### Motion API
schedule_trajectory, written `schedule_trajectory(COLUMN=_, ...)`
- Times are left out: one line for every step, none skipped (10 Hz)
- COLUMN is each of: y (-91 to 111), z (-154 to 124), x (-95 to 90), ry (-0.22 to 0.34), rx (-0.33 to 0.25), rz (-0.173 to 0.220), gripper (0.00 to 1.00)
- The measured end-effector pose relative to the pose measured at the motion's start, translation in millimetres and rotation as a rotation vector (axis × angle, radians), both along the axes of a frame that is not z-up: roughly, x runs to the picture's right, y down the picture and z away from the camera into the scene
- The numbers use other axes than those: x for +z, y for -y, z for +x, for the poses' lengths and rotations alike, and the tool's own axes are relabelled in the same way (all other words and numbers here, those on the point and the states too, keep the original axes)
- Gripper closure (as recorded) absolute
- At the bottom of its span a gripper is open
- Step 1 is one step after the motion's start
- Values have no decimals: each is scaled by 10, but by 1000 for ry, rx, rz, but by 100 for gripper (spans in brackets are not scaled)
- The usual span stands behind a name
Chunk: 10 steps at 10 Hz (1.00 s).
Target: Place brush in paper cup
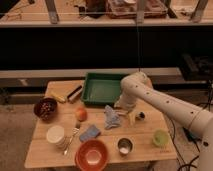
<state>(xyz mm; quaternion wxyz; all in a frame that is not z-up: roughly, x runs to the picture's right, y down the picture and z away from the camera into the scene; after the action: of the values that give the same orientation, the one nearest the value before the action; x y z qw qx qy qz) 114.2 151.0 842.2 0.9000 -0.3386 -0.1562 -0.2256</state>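
The brush (pixel 136 117), with a pale handle and a dark rounded head, lies on the wooden table (pixel 145 150) right of centre, next to a crumpled grey-blue cloth (pixel 112 118). The cream paper cup (pixel 55 135) stands upright near the table's front left. My white arm reaches in from the right, and its gripper (pixel 124 107) hangs low over the table, between the green tray (pixel 104 89) and the cloth, just left of the brush. The gripper is far right of the cup.
An orange bowl (pixel 92 155), a small metal cup (pixel 124 146) and a light green cup (pixel 159 138) stand along the front. A fork (pixel 70 139), a blue sponge (pixel 90 133), an orange fruit (pixel 81 114), a brown bowl (pixel 45 108) and a long dark stick (pixel 75 93) lie at left.
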Motion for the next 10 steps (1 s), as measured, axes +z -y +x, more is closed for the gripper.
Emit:
schedule_trajectory(y=-65, z=40, x=58, ry=-15, rx=17, rz=-9, gripper=20)
schedule_trajectory(y=-80, z=58, x=81, ry=-26, rx=27, rz=-11, gripper=20)
schedule_trajectory(y=-103, z=72, x=110, ry=-37, rx=35, rz=-14, gripper=20)
schedule_trajectory(y=-141, z=78, x=163, ry=-51, rx=42, rz=-16, gripper=20)
schedule_trajectory(y=-155, z=77, x=197, ry=-59, rx=46, rz=-16, gripper=20)
schedule_trajectory(y=-169, z=73, x=235, ry=-67, rx=48, rz=-14, gripper=24)
schedule_trajectory(y=-173, z=59, x=276, ry=-74, rx=49, rz=-11, gripper=35)
schedule_trajectory(y=-165, z=41, x=296, ry=-73, rx=48, rz=-5, gripper=46)
schedule_trajectory(y=-147, z=25, x=306, ry=-72, rx=48, rz=3, gripper=54)
schedule_trajectory(y=-135, z=10, x=305, ry=-72, rx=43, rz=7, gripper=63)
